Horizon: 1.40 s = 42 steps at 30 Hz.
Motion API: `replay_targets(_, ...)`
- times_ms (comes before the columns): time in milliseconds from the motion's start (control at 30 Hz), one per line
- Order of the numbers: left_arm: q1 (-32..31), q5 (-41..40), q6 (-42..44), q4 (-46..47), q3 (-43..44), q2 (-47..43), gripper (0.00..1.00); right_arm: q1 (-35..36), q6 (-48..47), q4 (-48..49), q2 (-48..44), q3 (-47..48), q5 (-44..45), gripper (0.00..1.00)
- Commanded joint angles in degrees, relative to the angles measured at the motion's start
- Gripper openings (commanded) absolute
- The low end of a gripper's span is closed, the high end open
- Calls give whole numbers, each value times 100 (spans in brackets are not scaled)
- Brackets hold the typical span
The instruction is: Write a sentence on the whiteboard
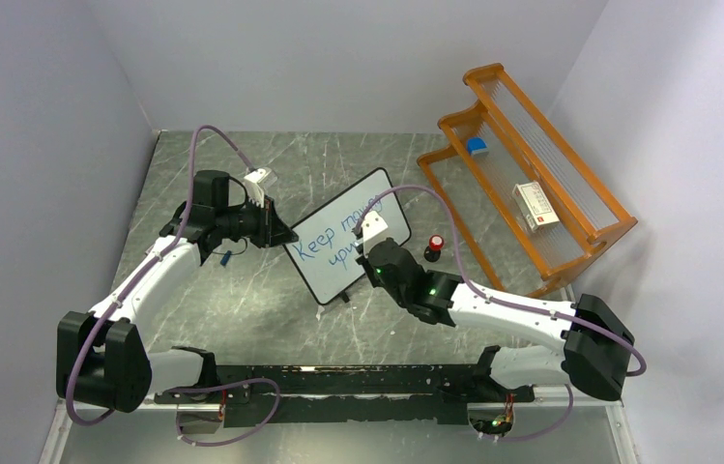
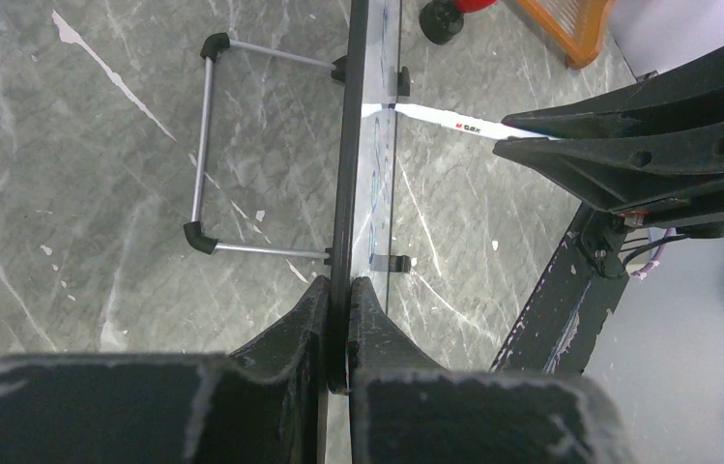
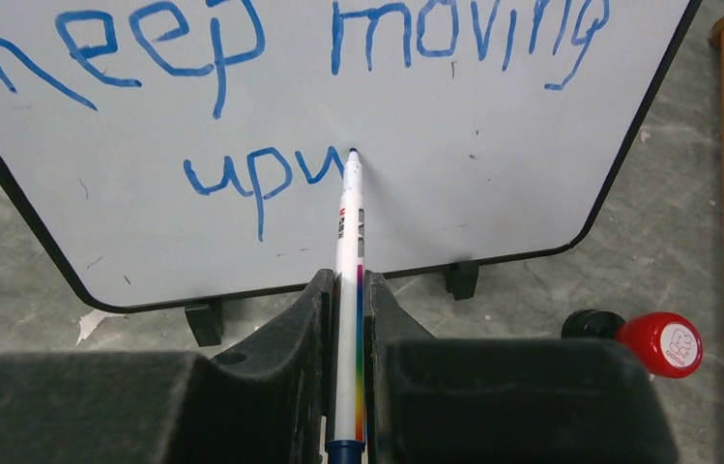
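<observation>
The whiteboard (image 1: 338, 215) stands tilted on the table's middle, black-framed with small black feet. It fills the right wrist view (image 3: 454, 184) and shows edge-on in the left wrist view (image 2: 346, 174). The sentence (image 3: 271, 39) reads "Keep moving" in blue, with "upw" (image 3: 261, 179) on the second line. My left gripper (image 2: 338, 290) is shut on the whiteboard's left edge. My right gripper (image 3: 348, 285) is shut on a white marker (image 3: 348, 290) with a rainbow stripe. The marker's blue tip (image 3: 353, 155) touches the board at the end of "upw".
An orange rack (image 1: 532, 184) stands at the back right, holding a blue item (image 1: 477, 146) and a white box (image 1: 536, 205). A red-capped black stamp (image 1: 434, 246) stands right of the board, also in the right wrist view (image 3: 648, 340). The board's wire stand (image 2: 205, 145) rests behind it.
</observation>
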Motion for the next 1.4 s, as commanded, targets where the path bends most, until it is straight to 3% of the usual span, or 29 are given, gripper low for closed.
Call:
replay_targets(0,-21,-835,344,-452,-118,225,5,-54,-104,270,63,197,80,0)
replay_targets(500,-25,-925,335,-478,-91,260,5,-201,80,45,-332,-80,150,0)
replay_targets(1367,-25,-892,352,-478,-100,283,5,-353,-33,359,-39,-39,-220,0)
